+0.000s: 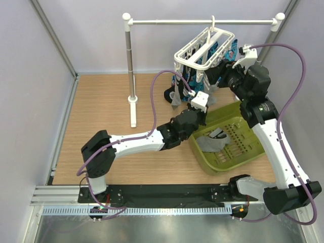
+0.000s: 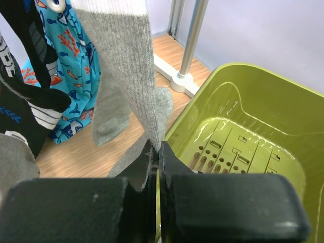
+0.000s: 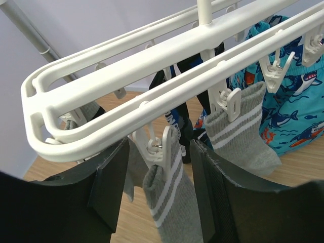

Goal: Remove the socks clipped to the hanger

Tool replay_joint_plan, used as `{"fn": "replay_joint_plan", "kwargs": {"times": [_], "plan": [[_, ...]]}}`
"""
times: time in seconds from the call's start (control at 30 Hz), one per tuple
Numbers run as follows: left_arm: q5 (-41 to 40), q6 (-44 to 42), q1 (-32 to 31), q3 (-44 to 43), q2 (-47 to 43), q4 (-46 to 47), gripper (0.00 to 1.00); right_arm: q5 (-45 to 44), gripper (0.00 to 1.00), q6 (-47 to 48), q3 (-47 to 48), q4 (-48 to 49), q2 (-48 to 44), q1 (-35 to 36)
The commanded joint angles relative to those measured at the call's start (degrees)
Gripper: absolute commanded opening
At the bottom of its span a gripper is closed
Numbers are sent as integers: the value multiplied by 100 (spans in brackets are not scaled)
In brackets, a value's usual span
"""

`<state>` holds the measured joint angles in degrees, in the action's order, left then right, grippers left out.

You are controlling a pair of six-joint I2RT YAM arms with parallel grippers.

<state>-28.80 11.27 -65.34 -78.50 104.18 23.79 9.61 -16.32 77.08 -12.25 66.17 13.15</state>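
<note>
The white hanger (image 1: 205, 48) hangs from the rail with several socks on its pegs. In the left wrist view my left gripper (image 2: 158, 152) is shut on the lower end of a hanging grey sock (image 2: 126, 66), just beside the basket's rim. Black socks (image 2: 20, 101) hang to its left. In the right wrist view my right gripper (image 3: 159, 157) is open under the hanger (image 3: 152, 66), its jaws standing either side of a clip peg (image 3: 164, 147). That peg holds a grey white-striped sock (image 3: 172, 202). A gap shows on both sides. A second striped grey sock (image 3: 238, 136) hangs to the right.
A green basket (image 1: 250, 152) stands under the right arm with a grey sock (image 1: 212, 142) inside. The white rail stand (image 1: 131, 61) rises at the back. A bright blue patterned cloth (image 2: 66, 66) also hangs on the hanger.
</note>
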Motion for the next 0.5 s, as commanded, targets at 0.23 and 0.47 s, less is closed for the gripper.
{"fn": "replay_joint_plan", "kwargs": {"times": [0.23, 0.47], "plan": [[-232, -169, -128, -16, -302, 407, 0, -539, 56, 191, 45, 451, 124, 241], [-276, -169, -172, -51, -258, 407, 0, -907, 59, 129, -114, 688, 89, 381]]}}
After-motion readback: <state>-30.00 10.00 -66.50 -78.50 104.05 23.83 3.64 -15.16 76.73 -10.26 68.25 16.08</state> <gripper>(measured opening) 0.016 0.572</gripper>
